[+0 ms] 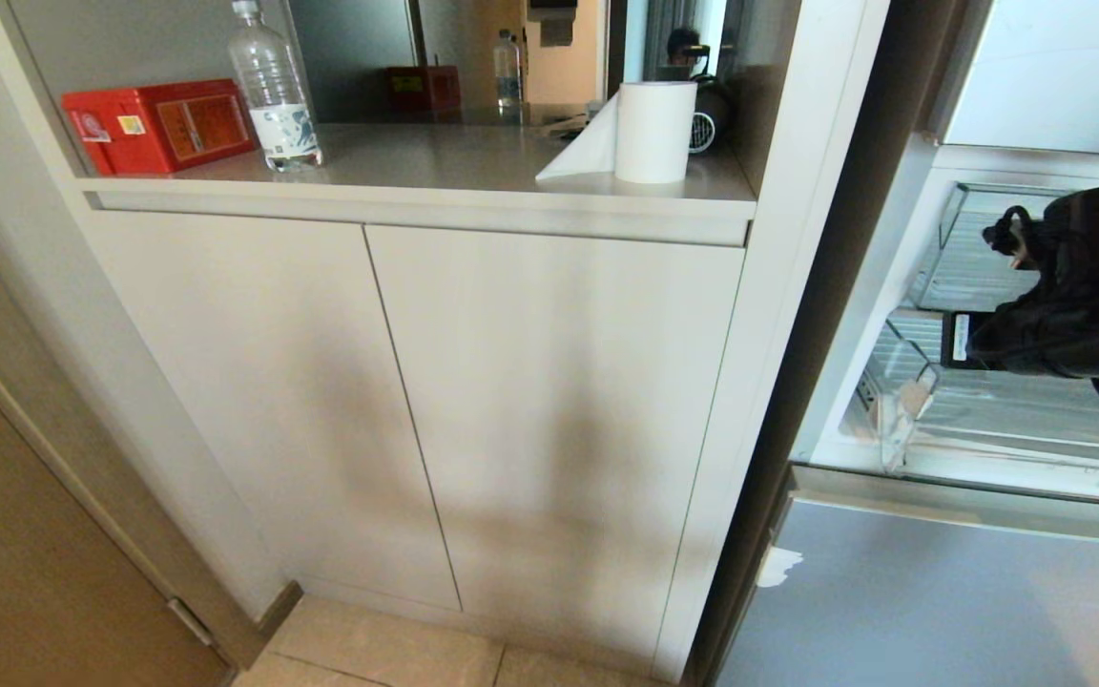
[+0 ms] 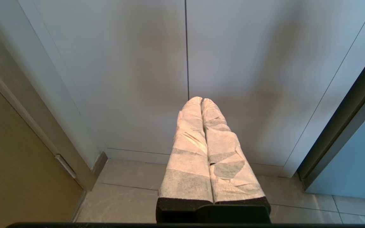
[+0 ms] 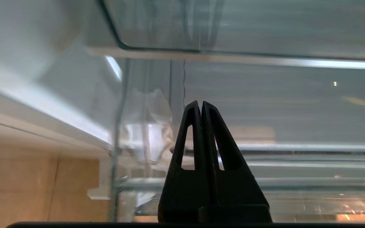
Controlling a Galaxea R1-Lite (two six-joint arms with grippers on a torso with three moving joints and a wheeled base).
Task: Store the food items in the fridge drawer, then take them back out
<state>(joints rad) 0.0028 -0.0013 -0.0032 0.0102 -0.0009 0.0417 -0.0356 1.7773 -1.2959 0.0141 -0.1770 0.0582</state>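
The left gripper (image 2: 201,101) hung low, its two cloth-wrapped fingers (image 2: 188,148) pressed together with nothing between them, pointing at the seam of the cabinet doors (image 2: 187,57) above a tiled floor (image 2: 128,183). In the head view that same pale cabinet (image 1: 511,382) filled the middle, with a tan panel (image 1: 6,534) at the left edge and the grey fridge door (image 1: 941,601) at the lower right. Just beyond that door the fridge stood open, and the right arm (image 1: 1084,286) reached into it from the right edge, a dark mass with cables, its fingertips hidden in that view. The right wrist view showed the right gripper (image 3: 201,103) with its black fingers (image 3: 188,142) closed tip to tip and holding nothing, aimed at the clear plastic of the drawer (image 3: 265,110), close to it; whether it touched could not be told. The drawer's transparent corner (image 1: 902,401) showed in the head view just left of the arm, with another clear bin (image 1: 979,248) above it. No food items could be made out in or near the drawer. Farther back, on the counter (image 1: 473,162) above the cabinet, stood a red box (image 1: 158,124), a water bottle (image 1: 273,91) just right of it, and a paper towel roll (image 1: 653,132) near the right end.
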